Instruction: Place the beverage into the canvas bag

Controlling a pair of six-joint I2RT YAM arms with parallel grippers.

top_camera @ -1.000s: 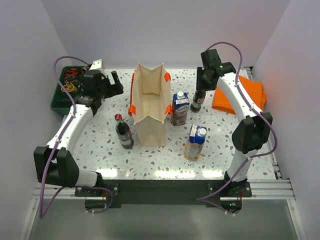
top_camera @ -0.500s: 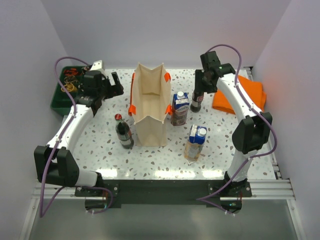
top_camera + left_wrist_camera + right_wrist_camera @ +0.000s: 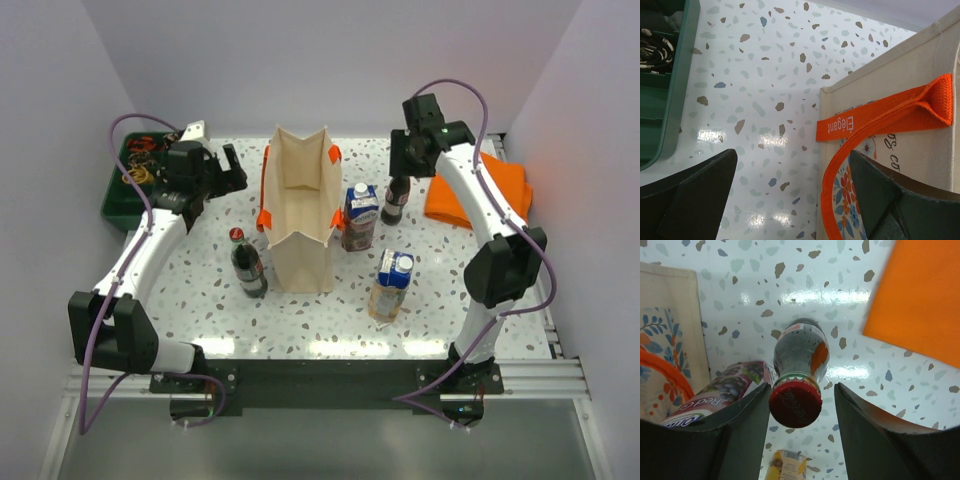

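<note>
Both parted | left end effector point(image 3: 792, 155) gaped wide beside canvas bag point(image 3: 300, 215) corner | right end effector point(image 3: 802, 390) loosely straddled cola bottle point(image 3: 800, 352) cap, unclamped | bottle stood on table point(image 3: 200, 290), right of bag

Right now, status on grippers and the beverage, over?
Both open: left gripper beside canvas bag handle, right gripper straddling cola bottle cap. Bottle upright on table. Between it and bag: juice carton.

Lab test booth: plain white walls point(image 3: 330, 60) enclose a speckled tabletop point(image 3: 200, 290).
</note>
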